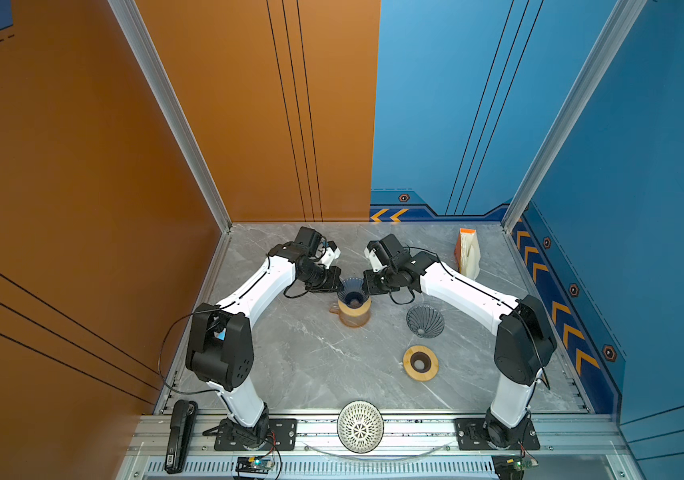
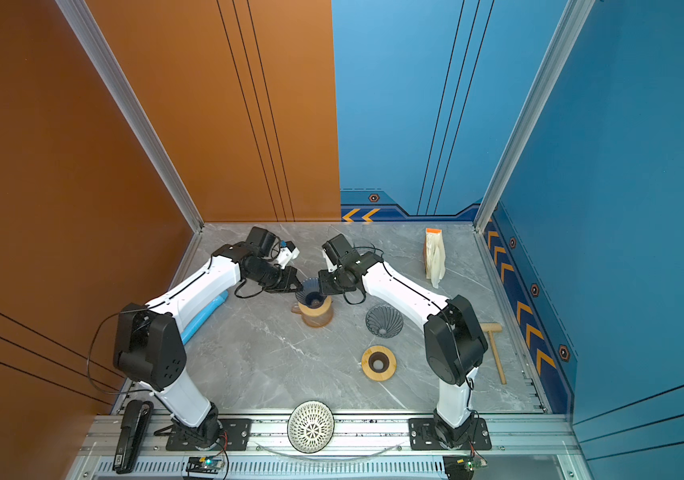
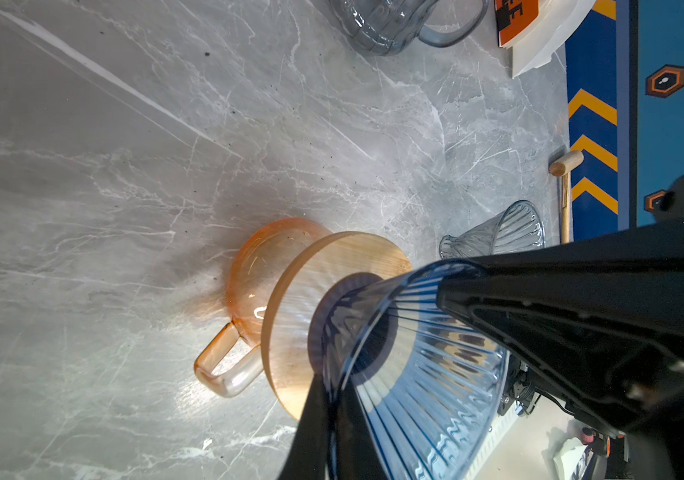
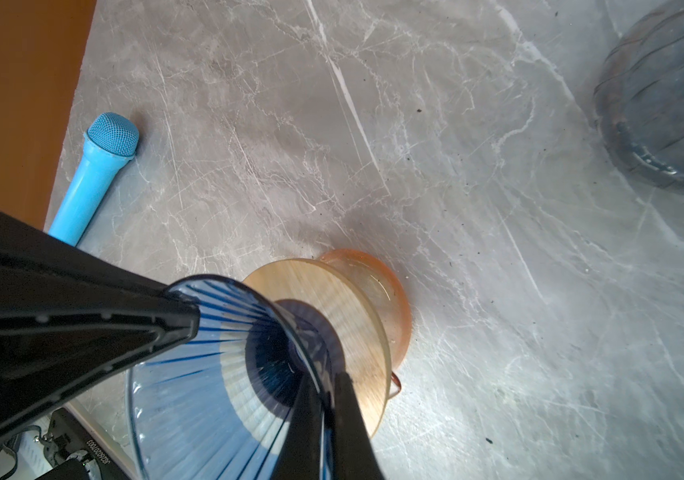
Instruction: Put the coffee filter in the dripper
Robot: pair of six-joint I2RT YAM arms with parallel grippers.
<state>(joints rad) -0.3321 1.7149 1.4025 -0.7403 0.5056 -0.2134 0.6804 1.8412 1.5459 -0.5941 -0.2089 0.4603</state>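
Grey marble tabletop [image 1: 290, 353], orange and blue walls behind. Blue dripper [image 1: 351, 291] sits on wooden collar [image 3: 311, 291] over amber cup [image 3: 257, 257], empty inside. Left gripper [image 1: 337, 286] and right gripper [image 1: 367, 286] both clenched on dripper rim, opposite sides. Coffee filter pack [image 1: 468, 253] stands at back right, well apart, untouched. Likely seating dripper: keep rim level, centre on collar, release gently, then send right arm, nearer one, to pack.

There are two robot arms [image 1: 257, 286] [image 1: 464, 295], two glass drippers (a blue dripper [image 1: 352, 289] and a grey dripper [image 1: 425, 320]), one white lattice cone [image 1: 360, 426], two wooden rings [image 1: 433, 368] [image 3: 332, 266], two glass mugs [image 3: 265, 266] [image 3: 381, 25], one filter packet [image 1: 468, 253], one blue microphone [image 4: 99, 174], one wooden mallet [image 2: 496, 349] and one black stapler [image 1: 180, 436].
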